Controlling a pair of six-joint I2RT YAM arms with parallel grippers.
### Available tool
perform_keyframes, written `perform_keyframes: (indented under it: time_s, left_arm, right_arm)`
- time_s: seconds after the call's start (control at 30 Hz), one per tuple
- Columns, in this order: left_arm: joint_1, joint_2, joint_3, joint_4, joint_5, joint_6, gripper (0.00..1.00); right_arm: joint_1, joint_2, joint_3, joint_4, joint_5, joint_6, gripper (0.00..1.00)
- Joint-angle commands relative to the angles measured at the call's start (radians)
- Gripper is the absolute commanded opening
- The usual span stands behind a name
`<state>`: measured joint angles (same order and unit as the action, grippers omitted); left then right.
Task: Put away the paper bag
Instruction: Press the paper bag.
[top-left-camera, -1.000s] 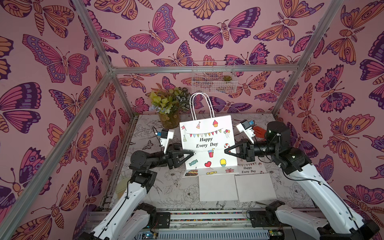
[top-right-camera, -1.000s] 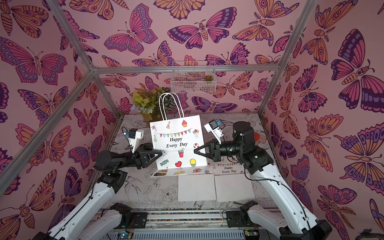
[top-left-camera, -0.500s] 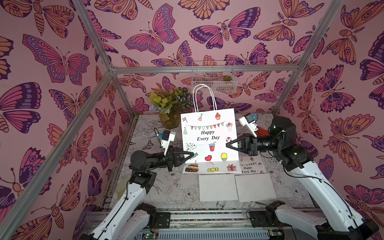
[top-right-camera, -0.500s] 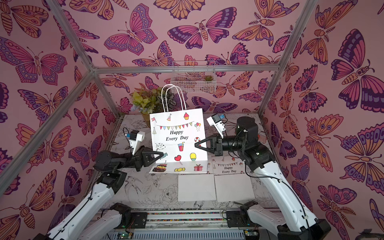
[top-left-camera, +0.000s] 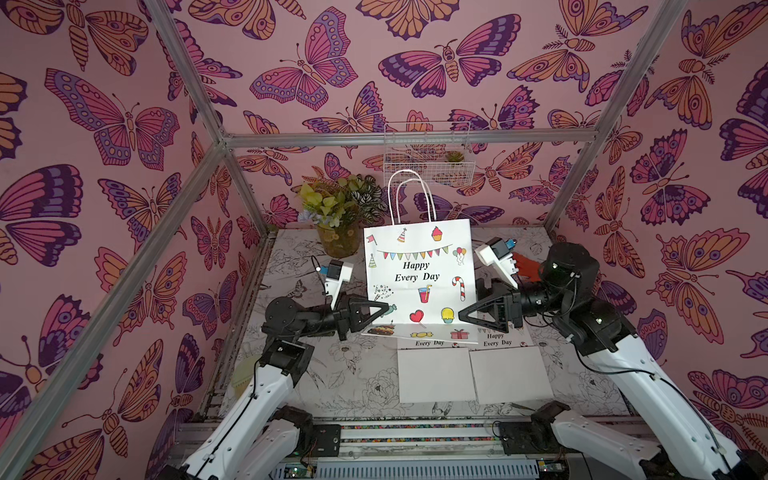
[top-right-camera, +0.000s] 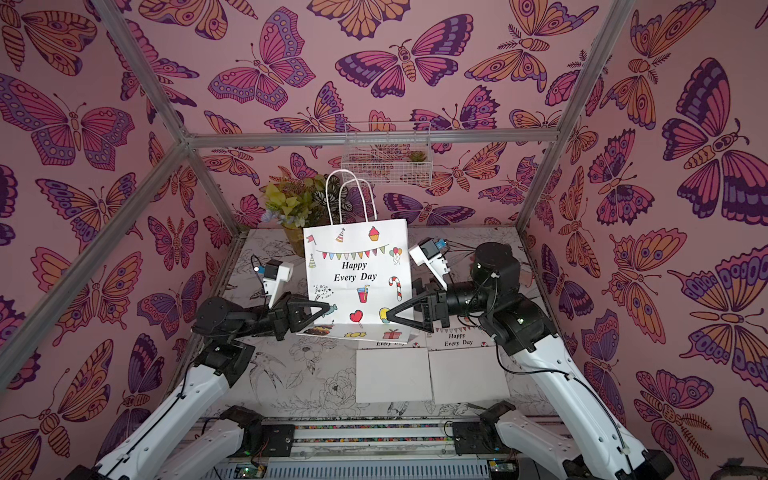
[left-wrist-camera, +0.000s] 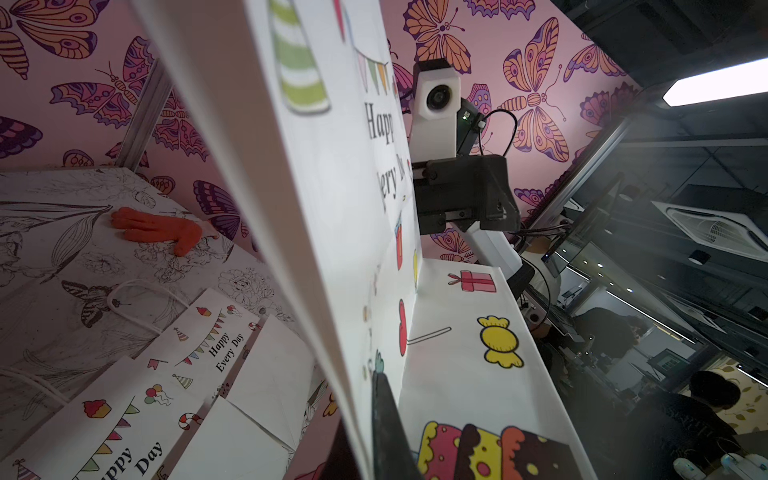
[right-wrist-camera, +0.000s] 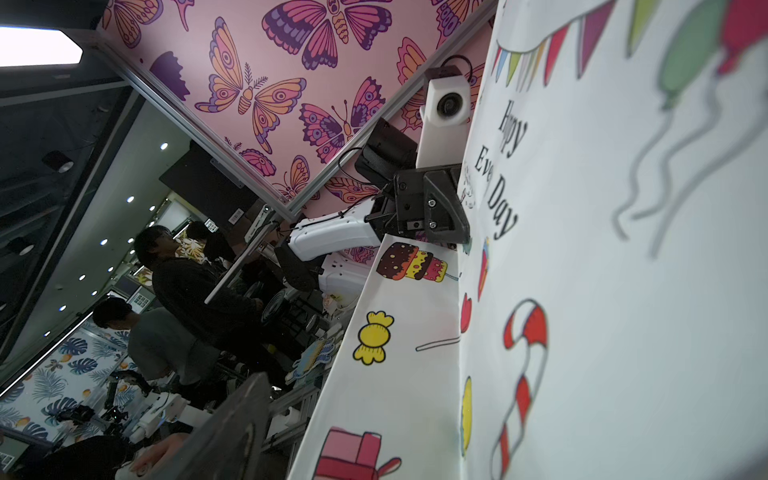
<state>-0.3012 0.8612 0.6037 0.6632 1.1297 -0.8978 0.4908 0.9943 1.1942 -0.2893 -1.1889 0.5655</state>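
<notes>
Now the upright paper bag (top-left-camera: 417, 266) is pinched low by the left gripper (top-left-camera: 386, 309) only; the right gripper (top-left-camera: 462, 316) stands released, so the bag could twist and topple.

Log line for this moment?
paper bag: upright, bottom flap folded out | left gripper: shut on its side edge | right gripper: open beside other edge

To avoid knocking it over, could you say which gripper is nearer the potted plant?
Left. The left gripper, at the left edge of the paper bag, sits in front of the potted plant; the right gripper is at the bag's opposite edge.
</notes>
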Motion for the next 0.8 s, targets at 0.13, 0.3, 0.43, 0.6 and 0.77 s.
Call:
perform_keyframes:
  time_s: [0.13, 0.3, 0.43, 0.6, 0.77]
  left_arm:
    - [0.010, 0.013, 0.022, 0.023, -0.039, -0.022, 0.00]
    - [0.016, 0.014, 0.025, 0.025, -0.036, -0.035, 0.00]
    - [0.019, 0.019, 0.026, 0.028, -0.033, -0.048, 0.00]
    - [0.019, 0.025, 0.030, 0.047, -0.032, -0.071, 0.00]
    - [0.020, 0.019, 0.030, 0.048, -0.026, -0.074, 0.00]
  right_arm:
    - [0.027, -0.050, 0.024, -0.079, 0.006, -0.071, 0.99]
    - [0.029, -0.055, 0.022, -0.187, 0.007, -0.160, 0.99]
    - [0.045, -0.059, 0.030, -0.314, 0.072, -0.260, 0.99]
    - [0.078, -0.034, 0.058, -0.431, 0.162, -0.345, 0.99]
    - [0.081, -0.023, 0.049, -0.381, 0.207, -0.330, 0.99]
